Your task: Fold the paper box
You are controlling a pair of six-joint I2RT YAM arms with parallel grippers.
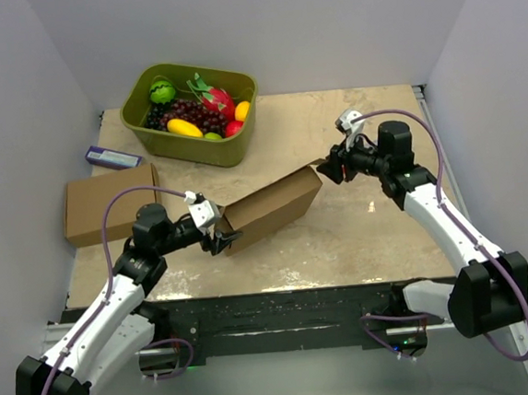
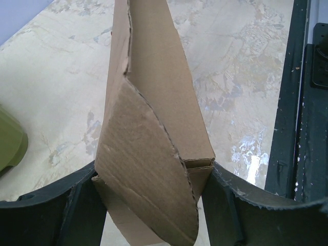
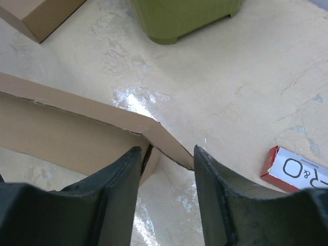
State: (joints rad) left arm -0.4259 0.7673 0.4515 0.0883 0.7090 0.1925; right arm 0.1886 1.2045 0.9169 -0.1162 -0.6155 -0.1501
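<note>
Left pincer (image 1: 220, 241) clamped one end of the plain brown cardboard mailer box (image 1: 274, 206). Right pincer (image 1: 328, 169) straddled its far flap corner (image 3: 171, 146), grip unclear. Probably mid flap-folding; next, tuck that flap inward.

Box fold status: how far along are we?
Partly there. Done: the paper box already has a box shape with its walls folded up, not a flat sheet. In hand: the left gripper clamps one end; the right gripper straddles the far corner, and its grip is unclear. Left: the curved flap at the left gripper's end hangs loose, untucked.
</note>
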